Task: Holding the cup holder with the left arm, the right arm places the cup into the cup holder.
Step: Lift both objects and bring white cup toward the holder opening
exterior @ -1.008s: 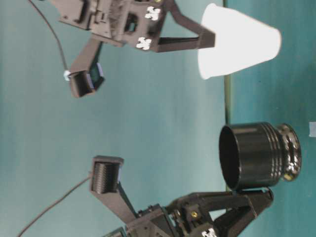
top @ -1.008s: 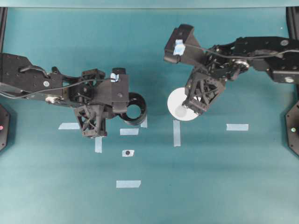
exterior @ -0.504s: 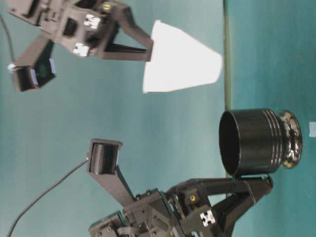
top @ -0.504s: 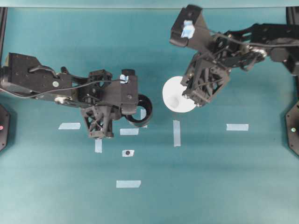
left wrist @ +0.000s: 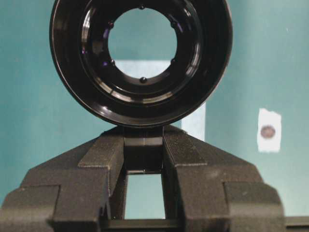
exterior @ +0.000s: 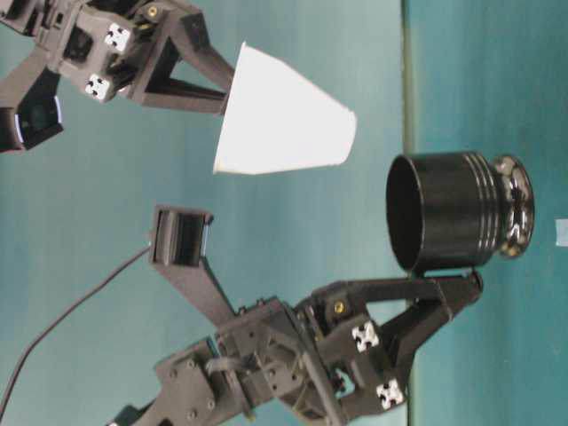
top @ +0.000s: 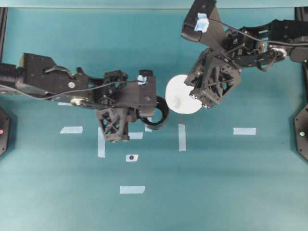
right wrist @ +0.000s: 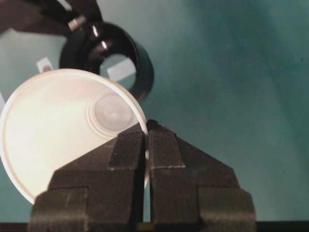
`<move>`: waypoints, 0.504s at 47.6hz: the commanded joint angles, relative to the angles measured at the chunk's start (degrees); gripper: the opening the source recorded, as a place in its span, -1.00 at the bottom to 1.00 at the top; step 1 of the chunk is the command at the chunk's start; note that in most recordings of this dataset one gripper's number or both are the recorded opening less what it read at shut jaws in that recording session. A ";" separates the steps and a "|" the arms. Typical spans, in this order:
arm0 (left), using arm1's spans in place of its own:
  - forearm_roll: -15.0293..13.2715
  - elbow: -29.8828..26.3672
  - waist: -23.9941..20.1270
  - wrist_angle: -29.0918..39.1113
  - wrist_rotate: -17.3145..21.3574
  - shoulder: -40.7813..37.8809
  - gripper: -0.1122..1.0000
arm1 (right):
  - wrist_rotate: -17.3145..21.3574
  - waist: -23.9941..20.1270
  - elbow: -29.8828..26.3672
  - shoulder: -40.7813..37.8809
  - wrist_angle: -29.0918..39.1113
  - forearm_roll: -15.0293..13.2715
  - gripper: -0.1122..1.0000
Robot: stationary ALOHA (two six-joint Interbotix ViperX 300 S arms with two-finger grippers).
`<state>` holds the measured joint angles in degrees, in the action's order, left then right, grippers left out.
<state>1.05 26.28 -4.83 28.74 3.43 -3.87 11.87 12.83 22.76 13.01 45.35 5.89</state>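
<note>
The left gripper (left wrist: 144, 159) is clamped on the short tab of the black cup holder (left wrist: 140, 60), which sits just beyond its fingertips, clear of the table (top: 216, 183). The right gripper (right wrist: 146, 140) pinches the white cup's (right wrist: 63, 130) rim; past the cup, near, lies the holder.

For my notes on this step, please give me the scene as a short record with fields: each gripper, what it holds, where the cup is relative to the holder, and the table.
left gripper: shut on the side tab of the cup holder, held off the table
right gripper: shut on the rim of the cup
cup vs holder: apart, the cup not yet inside, its small bottom towards the holder's mouth
holder interior: empty, open through the bottom
table: teal, with pale tape strips
</note>
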 commanded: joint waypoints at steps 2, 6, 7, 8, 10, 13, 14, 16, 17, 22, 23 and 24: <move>0.00 -2.20 0.09 -0.18 0.18 0.18 -0.42 | 0.62 -0.35 -0.88 3.87 -1.58 0.18 -0.75; 0.09 -3.08 0.09 -0.18 0.26 -0.53 -0.42 | 0.62 -0.44 -0.09 3.69 -2.81 0.18 -0.75; 0.09 -3.43 0.18 -0.18 0.26 -0.70 -0.42 | 0.62 -0.44 0.18 3.69 -3.08 0.18 -0.75; 0.09 -3.60 0.09 -0.18 0.26 -0.88 -0.42 | 0.62 -0.53 0.35 3.69 -3.52 0.18 -0.75; 0.09 -4.04 0.18 -0.18 0.26 -1.14 -0.42 | 0.70 -0.53 0.70 3.52 -4.22 0.18 -0.75; 0.09 -4.66 0.18 -0.18 0.26 -1.49 -0.42 | 0.70 -0.62 1.05 3.34 -5.10 0.18 -0.75; 0.00 -4.83 0.09 -0.18 0.26 -1.67 -0.42 | 0.62 -0.53 1.14 3.25 -5.36 0.18 -0.75; 0.09 -5.19 0.09 -0.18 0.26 -1.85 -0.42 | 0.70 -0.62 1.32 3.08 -5.45 0.18 -0.75; 0.00 -5.27 0.18 -0.18 0.26 -1.93 -0.42 | 0.62 -0.62 1.41 2.99 -5.45 0.18 -0.75; 0.09 -5.98 0.09 -0.18 0.35 -2.37 -0.42 | 0.62 -0.79 1.58 1.85 -5.45 0.18 -0.75; 0.09 -5.98 0.18 -0.18 0.35 -2.46 -0.42 | 0.62 -0.88 1.58 1.58 -5.54 0.18 -0.75; 0.09 -6.06 0.09 -0.18 0.44 -2.46 -0.42 | 0.62 -0.88 1.58 1.41 -5.54 0.18 -0.75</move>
<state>1.05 21.80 -4.75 28.74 3.69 -7.12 12.04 12.39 24.96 13.01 40.34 5.98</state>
